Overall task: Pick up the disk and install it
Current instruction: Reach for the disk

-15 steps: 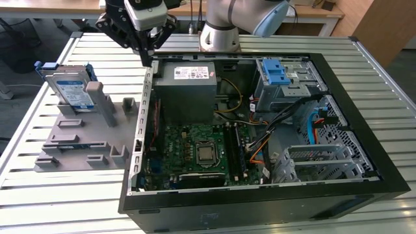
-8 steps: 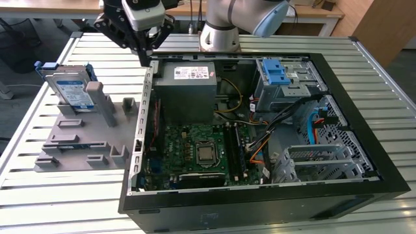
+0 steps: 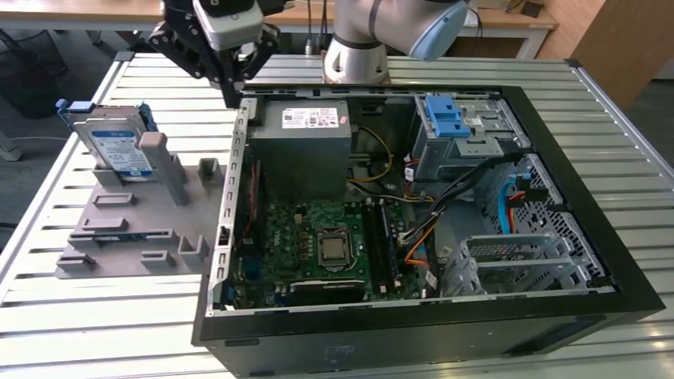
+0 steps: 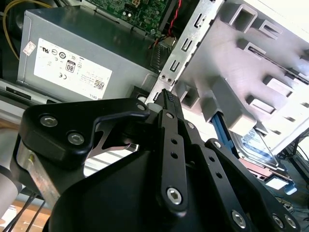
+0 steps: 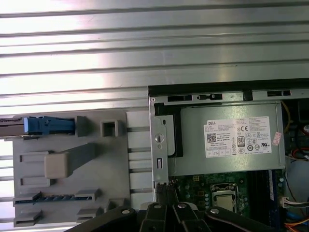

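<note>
Gripper hangs by the computer case, fingers pressed together, empty. The exterior view shows the disk upright in a grey holder; the first wrist view catches its blue rail.

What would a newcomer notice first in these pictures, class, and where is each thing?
The open black computer case dominates the middle of the exterior view, its green board and grey power supply exposed. At the exterior view's left, the disk stands upright in a grey fixture. The gripper hangs above the case's wall beside the power supply, apart from the disk.
</note>
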Action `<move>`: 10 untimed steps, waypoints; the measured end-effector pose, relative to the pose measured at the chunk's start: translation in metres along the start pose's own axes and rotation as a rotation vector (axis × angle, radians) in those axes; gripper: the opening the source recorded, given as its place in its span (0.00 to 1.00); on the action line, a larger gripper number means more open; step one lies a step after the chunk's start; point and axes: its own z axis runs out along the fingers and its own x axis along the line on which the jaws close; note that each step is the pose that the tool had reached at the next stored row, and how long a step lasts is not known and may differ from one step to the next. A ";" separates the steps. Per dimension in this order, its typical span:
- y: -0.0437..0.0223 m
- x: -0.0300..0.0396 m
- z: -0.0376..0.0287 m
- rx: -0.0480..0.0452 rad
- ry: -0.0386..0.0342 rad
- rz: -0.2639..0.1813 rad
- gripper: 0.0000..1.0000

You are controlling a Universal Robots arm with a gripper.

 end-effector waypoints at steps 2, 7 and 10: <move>-0.0001 0.0013 0.0000 0.0000 0.0001 0.000 0.11; -0.0004 0.0048 0.0001 0.0000 0.0000 0.000 0.11; -0.0005 0.0070 0.0002 0.0000 0.0000 0.000 0.11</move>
